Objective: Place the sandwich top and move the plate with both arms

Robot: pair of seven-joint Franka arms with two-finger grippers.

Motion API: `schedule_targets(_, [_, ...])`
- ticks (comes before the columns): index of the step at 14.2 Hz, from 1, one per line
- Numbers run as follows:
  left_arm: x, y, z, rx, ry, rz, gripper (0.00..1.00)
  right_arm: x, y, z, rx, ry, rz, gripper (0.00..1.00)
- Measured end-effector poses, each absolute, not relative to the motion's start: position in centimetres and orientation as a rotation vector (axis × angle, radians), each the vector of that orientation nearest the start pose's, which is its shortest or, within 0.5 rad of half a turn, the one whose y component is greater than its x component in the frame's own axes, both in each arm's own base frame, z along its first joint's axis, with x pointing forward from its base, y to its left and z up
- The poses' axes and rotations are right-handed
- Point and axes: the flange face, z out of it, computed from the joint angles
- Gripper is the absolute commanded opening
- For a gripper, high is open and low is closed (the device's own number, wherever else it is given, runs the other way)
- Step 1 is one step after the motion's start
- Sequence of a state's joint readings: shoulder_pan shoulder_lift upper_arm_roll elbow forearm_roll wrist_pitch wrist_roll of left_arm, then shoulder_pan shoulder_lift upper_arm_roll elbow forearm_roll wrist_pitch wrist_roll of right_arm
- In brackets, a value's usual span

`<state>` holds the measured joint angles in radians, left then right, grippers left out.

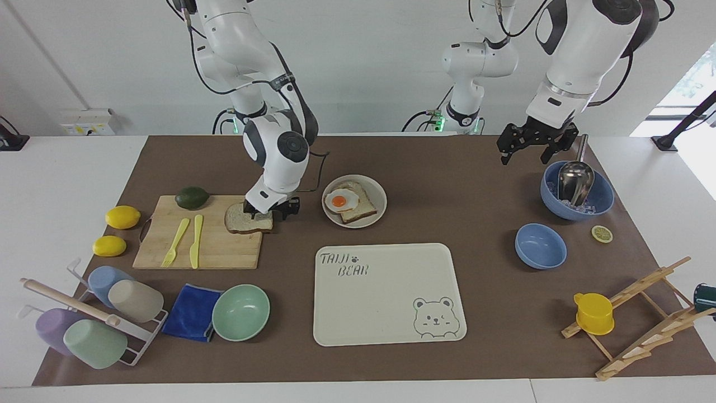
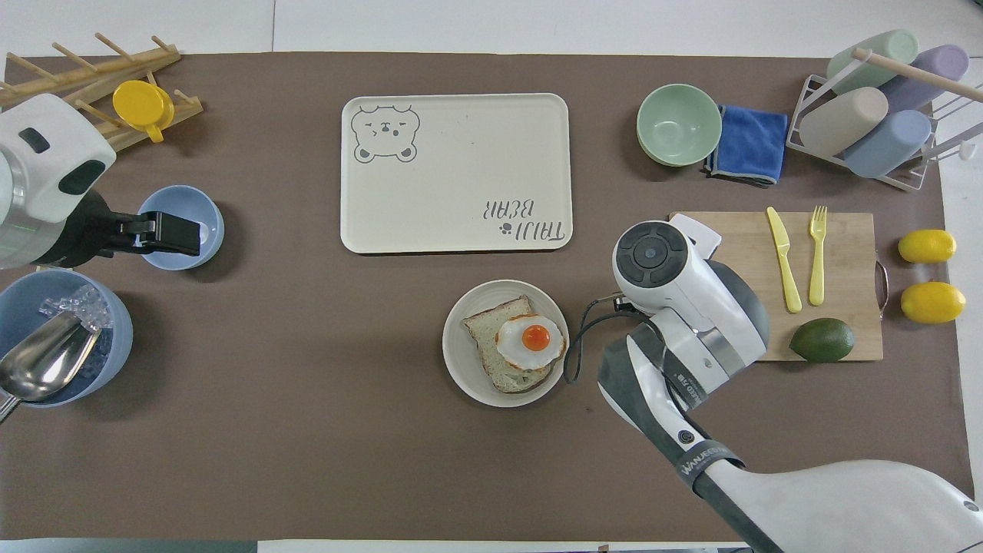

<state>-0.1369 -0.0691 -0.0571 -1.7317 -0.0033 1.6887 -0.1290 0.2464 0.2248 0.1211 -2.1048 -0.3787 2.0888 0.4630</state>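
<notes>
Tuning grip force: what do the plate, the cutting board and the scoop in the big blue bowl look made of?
Plate: matte beige, likely melamine or ceramic; no glare.
Cutting board: pale wood or bamboo, visible grain.
Scoop: polished metal, mirror-like reflections.

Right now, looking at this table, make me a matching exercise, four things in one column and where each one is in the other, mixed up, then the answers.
Things:
1. fried egg
2. metal scoop
3. yellow cup
4. avocado

Places:
A. on the wooden rack
B. on the cutting board
C. on the bread on the plate
D. in the large blue bowl with ice

Pairs: 1-C, 2-D, 3-A, 4-B
</notes>
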Motion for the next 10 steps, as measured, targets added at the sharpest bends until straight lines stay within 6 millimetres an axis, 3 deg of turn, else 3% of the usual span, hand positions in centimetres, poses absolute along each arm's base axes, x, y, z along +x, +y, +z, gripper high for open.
schedule_targets(7, [53.08,-10.56,59.62,-3.143,0.101,-0.041,1.00,51.60,17.69,29.20,-3.500,-0.270,0.181,0.84])
schedule_targets(10, [53.08,-10.55,59.62,-3.143,0.101,-0.041,1.00,51.45,17.58,28.98,-3.509,-0.287,0.184,0.65])
